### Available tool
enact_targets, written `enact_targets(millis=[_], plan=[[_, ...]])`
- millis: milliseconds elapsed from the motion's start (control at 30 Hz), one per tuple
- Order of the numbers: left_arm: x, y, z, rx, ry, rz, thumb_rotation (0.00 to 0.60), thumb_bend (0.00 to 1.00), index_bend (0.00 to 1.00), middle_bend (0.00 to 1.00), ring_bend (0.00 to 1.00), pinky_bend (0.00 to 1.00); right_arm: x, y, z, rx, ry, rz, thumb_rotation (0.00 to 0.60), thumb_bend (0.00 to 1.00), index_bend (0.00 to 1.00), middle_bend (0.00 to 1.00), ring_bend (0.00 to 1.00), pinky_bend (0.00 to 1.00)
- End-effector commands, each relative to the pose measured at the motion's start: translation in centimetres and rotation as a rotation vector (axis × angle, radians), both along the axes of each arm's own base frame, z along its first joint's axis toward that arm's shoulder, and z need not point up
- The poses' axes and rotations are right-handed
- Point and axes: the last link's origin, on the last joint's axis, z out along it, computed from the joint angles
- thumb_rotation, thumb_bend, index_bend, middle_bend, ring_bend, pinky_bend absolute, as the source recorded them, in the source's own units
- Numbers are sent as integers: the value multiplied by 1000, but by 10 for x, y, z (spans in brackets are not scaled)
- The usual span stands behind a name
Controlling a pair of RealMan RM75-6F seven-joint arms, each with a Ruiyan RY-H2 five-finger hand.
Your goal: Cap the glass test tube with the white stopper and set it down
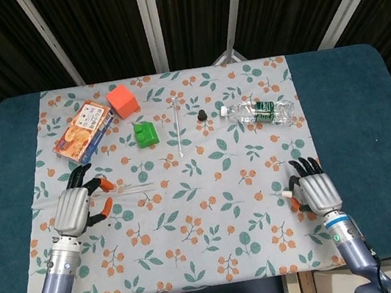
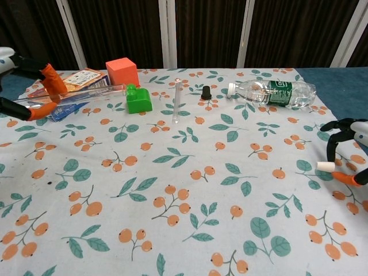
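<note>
My left hand [image 1: 72,210] [image 2: 31,66] holds a clear glass test tube [image 1: 132,191] [image 2: 80,92] by one end, between its orange fingertips. The tube lies nearly level above the cloth, its free end pointing toward the table's middle. At the front right, my right hand [image 1: 316,191] [image 2: 355,131] pinches the small white stopper [image 1: 288,193] [image 2: 325,167] between thumb and a finger, just above the cloth. The two hands are far apart. A second glass tube [image 1: 178,127] [image 2: 176,100] lies on the cloth at the back middle, with a black stopper [image 1: 202,114] [image 2: 206,92] beside it.
Along the back stand an orange cube [image 1: 123,101] [image 2: 121,73], a green brick [image 1: 145,133] [image 2: 138,99] and a snack box [image 1: 83,131] [image 2: 80,80]. A plastic bottle [image 1: 261,112] [image 2: 276,92] lies at the back right. The floral cloth [image 1: 213,210] covers the table between the hands.
</note>
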Motion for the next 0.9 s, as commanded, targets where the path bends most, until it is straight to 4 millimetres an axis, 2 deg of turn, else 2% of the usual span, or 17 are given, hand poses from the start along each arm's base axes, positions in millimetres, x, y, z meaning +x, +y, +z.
enact_targets(millis=[33,167,333,600,900], plan=[[7,17,-16,-36,-17,-25,600,691,554,477,85,15,2,-1,4,-9,-20,-2,600,440,570,146,42,0],[13,32,-31,-54,-24,-73,600,691,555,477,85,15,11,-7,13,-30,-56,13,600,440,579,152,50,0],[25,47,-51,-54,-76,-91,600,691,555,477,86,15,32,-25,32,-73,-78,65,600,440,579,152,50,0],[37,56,-76,-42,-166,-81,600,691,555,479,85,15,62,-51,59,-126,-79,125,600,440,579,153,50,0],[52,59,-99,-36,-283,-52,600,690,555,480,85,15,83,-64,72,-146,-66,162,600,440,579,153,50,0]])
